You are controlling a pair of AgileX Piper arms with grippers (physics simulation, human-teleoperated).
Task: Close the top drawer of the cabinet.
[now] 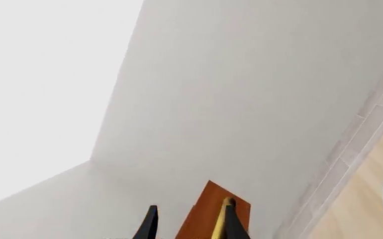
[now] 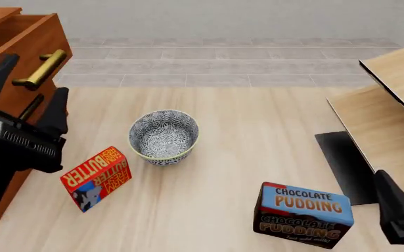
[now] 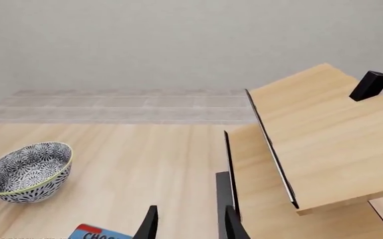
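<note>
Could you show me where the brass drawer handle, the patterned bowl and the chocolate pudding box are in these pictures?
brass handle (image 2: 42, 69): front view, middle of the bar on the top drawer.
patterned bowl (image 2: 163, 134): front view, its inner wall.
chocolate pudding box (image 2: 304, 211): front view, its printed front face.

The scene is viewed from above and behind the arms in the front view, looking forward and down. The bowl (image 2: 163, 136) is shared with the right wrist view, aimed low across the table (image 3: 151, 159). The left wrist view is tilted steeply upward, close to the cabinet (image 1: 208, 214).
</note>
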